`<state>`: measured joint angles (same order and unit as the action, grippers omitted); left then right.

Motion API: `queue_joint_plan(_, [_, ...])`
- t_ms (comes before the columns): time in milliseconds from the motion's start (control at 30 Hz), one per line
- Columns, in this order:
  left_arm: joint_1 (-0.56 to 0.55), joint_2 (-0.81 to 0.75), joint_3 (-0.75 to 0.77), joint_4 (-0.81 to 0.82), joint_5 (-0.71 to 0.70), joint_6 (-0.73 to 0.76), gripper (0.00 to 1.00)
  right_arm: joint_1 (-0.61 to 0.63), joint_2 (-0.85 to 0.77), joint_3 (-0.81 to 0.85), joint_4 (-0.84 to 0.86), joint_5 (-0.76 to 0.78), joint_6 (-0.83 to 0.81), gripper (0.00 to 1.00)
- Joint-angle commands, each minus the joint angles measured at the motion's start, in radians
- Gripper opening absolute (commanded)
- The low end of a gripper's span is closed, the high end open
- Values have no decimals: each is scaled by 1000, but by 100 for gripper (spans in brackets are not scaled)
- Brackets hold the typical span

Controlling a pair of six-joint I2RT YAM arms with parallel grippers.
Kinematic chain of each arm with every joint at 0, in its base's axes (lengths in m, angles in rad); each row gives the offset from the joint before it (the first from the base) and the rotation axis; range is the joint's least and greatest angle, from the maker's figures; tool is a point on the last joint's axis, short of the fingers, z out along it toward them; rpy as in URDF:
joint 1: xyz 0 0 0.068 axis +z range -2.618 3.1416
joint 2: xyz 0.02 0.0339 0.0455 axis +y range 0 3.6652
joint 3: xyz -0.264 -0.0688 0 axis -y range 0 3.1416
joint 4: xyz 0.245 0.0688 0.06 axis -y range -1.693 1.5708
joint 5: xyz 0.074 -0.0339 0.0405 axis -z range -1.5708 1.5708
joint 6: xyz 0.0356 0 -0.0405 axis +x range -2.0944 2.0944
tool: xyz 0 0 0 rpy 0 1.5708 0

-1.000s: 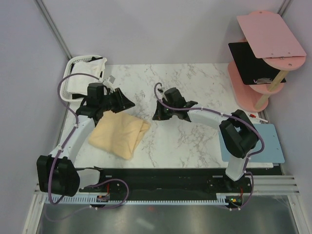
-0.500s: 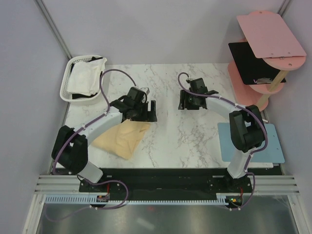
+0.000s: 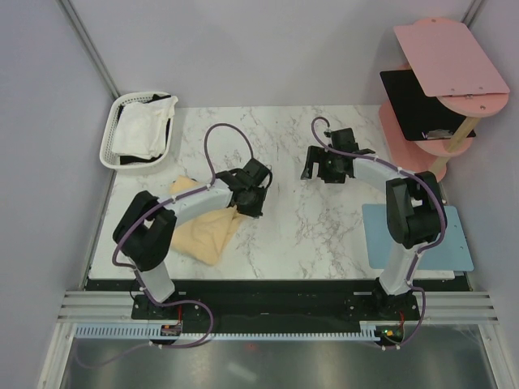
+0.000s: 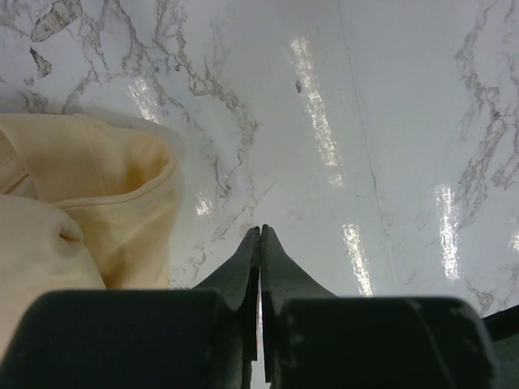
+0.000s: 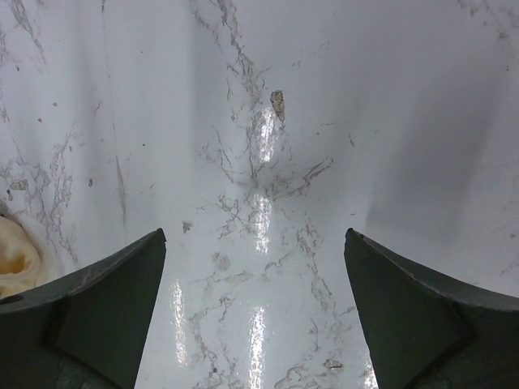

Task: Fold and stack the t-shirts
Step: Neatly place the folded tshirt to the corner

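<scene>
The left gripper (image 3: 250, 197) was shut tight. Its 2 fingers (image 4: 243, 267) were pressed together with nothing between them. From the left wrist camera the tips pointed at bare marble, just to the right of the yellow t-shirt (image 4: 97, 186) and not touching the cloth. Whether they touched the table (image 3: 300, 231) could not be told.

The yellow t-shirt (image 3: 203, 239) lay in a loose, rumpled heap on the near left part of the table, with a hemmed edge curling up on the side toward the gripper. The left arm reached across its far edge.

The right gripper (image 3: 324, 170) was spread wide open and held nothing. In its own wrist view the 2 fingers (image 5: 105, 300) stood far apart over plain marble, and a small bit of the yellow cloth (image 5: 15, 258) showed at the left edge. It hung over the far middle of the table, well apart from the left gripper.

A white t-shirt (image 3: 146, 130) sat bunched in a white slotted basket (image 3: 108, 146) at the far left corner, and part of it lay over the basket's right rim. A flat light-blue mat (image 3: 450, 243) lay at the right edge of the table, partly behind the right arm. A pink tiered stand (image 3: 446, 49) stood past the far right corner.
</scene>
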<state>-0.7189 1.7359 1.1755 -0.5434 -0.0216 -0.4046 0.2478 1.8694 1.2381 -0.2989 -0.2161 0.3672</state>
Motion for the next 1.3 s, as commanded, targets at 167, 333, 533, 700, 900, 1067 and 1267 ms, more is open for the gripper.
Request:
queue_joint_plan(167, [7, 137, 67, -84, -136, -14, 2, -36, -13, -12, 30, -43, 10, 98])
queue_joint_plan(333, [58, 171, 43, -82, -113, -49, 2, -50, -19, -19, 32, -57, 13, 98])
queue_joint_plan(533, [153, 142, -37, -84, -104, -65, 2, -56, -19, -20, 40, -68, 21, 98])
queue_joint_plan(700, [245, 97, -120, -90, -98, -85, 2, -56, -12, -23, 49, -83, 30, 98])
queue_joint_plan(900, [354, 54, -188, -125, -123, -115, 2, -56, -6, -25, 58, -94, 38, 98])
queue_joint_plan(1067, [436, 28, -206, -174, -185, -163, 2, -56, -3, -29, 61, -101, 41, 98])
queue_joint_plan(1267, [515, 19, -212, -220, -248, -210, 2, -55, -7, -29, 64, -114, 42, 98])
